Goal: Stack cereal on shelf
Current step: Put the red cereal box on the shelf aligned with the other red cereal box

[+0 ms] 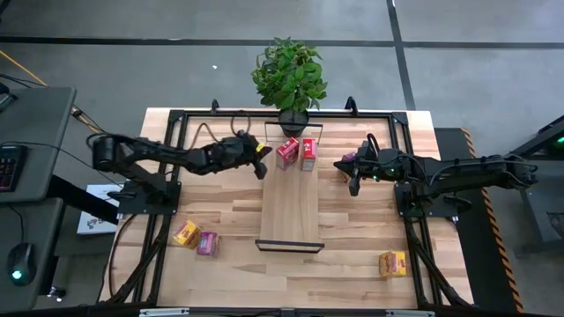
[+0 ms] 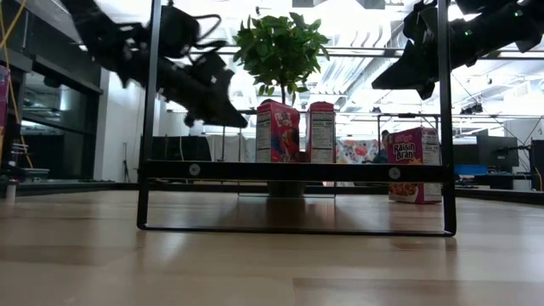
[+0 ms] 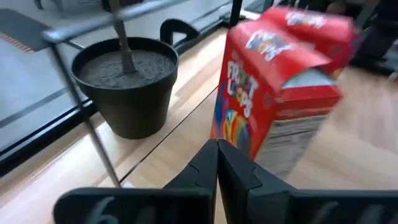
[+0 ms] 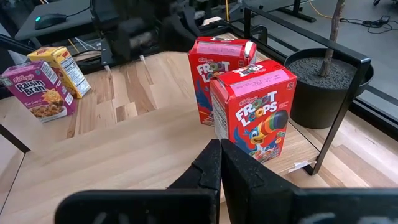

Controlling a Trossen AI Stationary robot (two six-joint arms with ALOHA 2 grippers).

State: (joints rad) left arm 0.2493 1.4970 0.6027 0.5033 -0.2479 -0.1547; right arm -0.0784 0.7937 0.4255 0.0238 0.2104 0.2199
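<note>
Two red cereal boxes [image 1: 287, 152] [image 1: 308, 152] stand upright side by side on the far end of the light-wood shelf [image 1: 289, 211]. They also show in the low view [image 2: 277, 132] [image 2: 320, 132]. My left gripper [image 1: 262, 165] is shut and empty, in the air just left of them, with the nearer red box [image 3: 267, 93] ahead of its fingers. My right gripper [image 1: 354, 183] is shut and empty, raised to the right of the shelf and facing the red boxes [image 4: 252, 109]. A pink-magenta box [image 2: 415, 164] stands on the table by my right gripper.
A potted plant [image 1: 291, 79] stands behind the shelf's far end. A yellow box [image 1: 186, 233] and a pink box [image 1: 207, 243] lie at the near left, and a yellow box [image 1: 392, 264] at the near right. Black frame rails [image 1: 401, 132] edge the table.
</note>
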